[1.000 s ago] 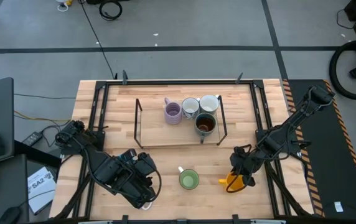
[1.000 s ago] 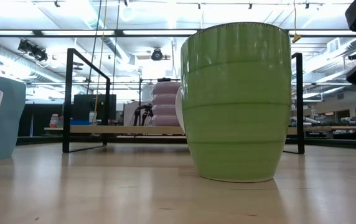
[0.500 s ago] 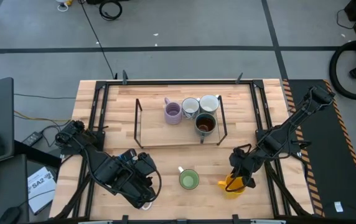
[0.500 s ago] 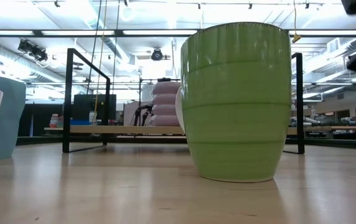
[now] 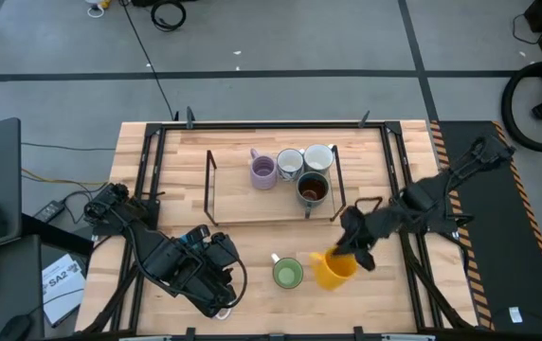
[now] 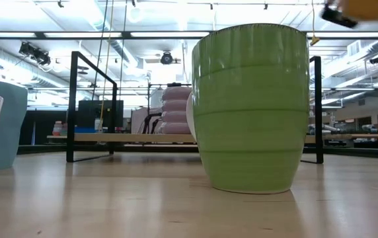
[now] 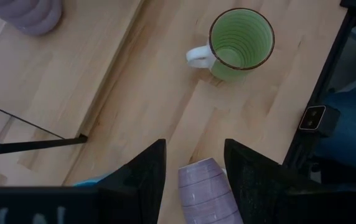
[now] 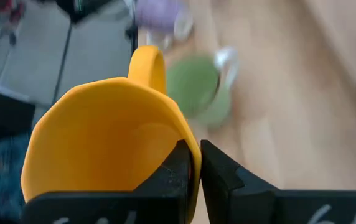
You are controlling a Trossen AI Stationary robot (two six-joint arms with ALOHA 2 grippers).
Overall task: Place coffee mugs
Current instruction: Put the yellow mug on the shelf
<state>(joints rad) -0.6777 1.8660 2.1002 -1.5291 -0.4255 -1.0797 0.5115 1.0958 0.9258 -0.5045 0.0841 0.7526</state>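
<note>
Pale blond wood, straight-grained, on the desk point(image 5: 252, 242). Black metal on the rack frame point(image 5: 211, 189). Orange-yellow all over on the orange mug point(image 5: 333, 269), inside and out. Light green with faint ribbed bands on the green mug point(image 5: 287, 274), white on its handle. Lilac, ribbed, on the lilac mug point(image 5: 263, 171) in the rack. Dark brown-teal glaze on the dark mug point(image 5: 312, 189). Lilac again on the second lilac mug point(image 7: 206, 193). Black on the right gripper point(image 8: 195, 171) and left gripper point(image 7: 193, 168).
</note>
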